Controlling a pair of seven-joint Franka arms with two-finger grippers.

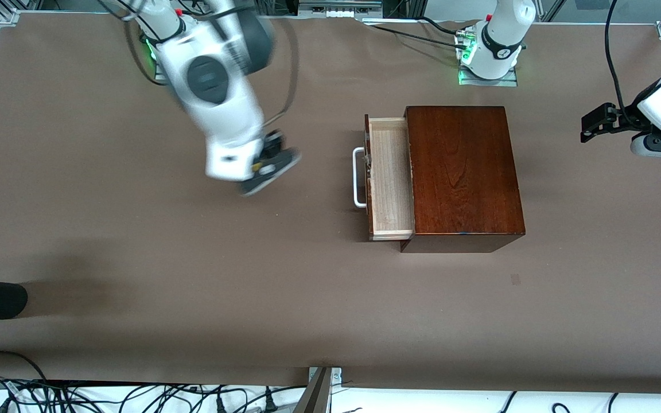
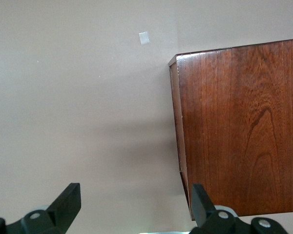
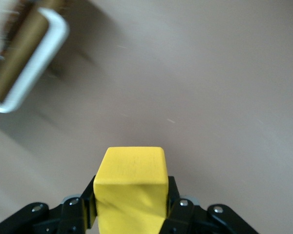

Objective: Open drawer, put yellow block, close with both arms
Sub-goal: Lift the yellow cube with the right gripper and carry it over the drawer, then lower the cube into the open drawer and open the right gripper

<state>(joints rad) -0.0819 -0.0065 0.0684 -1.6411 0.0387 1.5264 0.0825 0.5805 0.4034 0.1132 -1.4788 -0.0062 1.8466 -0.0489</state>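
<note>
While the drawer (image 1: 389,179) already stands open, the right hand (image 1: 267,167) carries the yellow block (image 3: 131,187), clamped tight, above the worktop (image 1: 135,258) toward it. Left hand (image 2: 132,207) waits spread, holding nothing, beside the box (image 1: 461,172). Dropping and closing remain.

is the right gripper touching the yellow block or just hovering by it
Touching. In the right wrist view the right gripper has a black finger pressed against each side of the yellow block, which it carries above the bare table, not yet over the drawer.
</note>
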